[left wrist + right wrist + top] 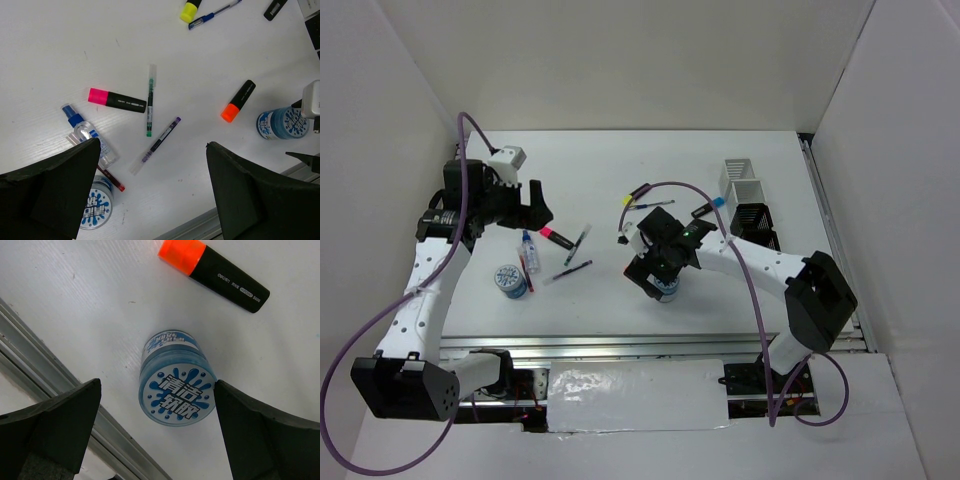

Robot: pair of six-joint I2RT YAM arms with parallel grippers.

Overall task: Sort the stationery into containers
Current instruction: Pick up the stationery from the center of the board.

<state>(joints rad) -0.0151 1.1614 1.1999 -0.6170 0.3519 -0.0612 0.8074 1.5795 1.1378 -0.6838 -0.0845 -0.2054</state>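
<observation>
My right gripper (pixel 658 272) (pixel 157 385) hangs open over a round blue-white tub of cleaning gel (pixel 177 385) (pixel 667 290). Its right finger stands at the tub's edge and its left finger is well clear. An orange-capped highlighter (pixel 215 272) lies just beyond. My left gripper (pixel 535 205) (pixel 152 150) is open and empty above the table. Under it lie a pink-capped highlighter (pixel 117 100), a green pen (pixel 149 100), a purple pen (pixel 157 144), a clear bottle (pixel 87 134), a red pen (pixel 112 180) and a second tub of cleaning gel. The containers, one white bin (pixel 741 178) and black bins (pixel 752 220), stand at the far right.
A yellow-capped highlighter (pixel 190 10) and a blue pen (pixel 215 12) lie toward the middle back. The metal rail (pixel 650 345) (pixel 50 350) along the table's near edge runs close to the right gripper. White walls enclose the table on three sides.
</observation>
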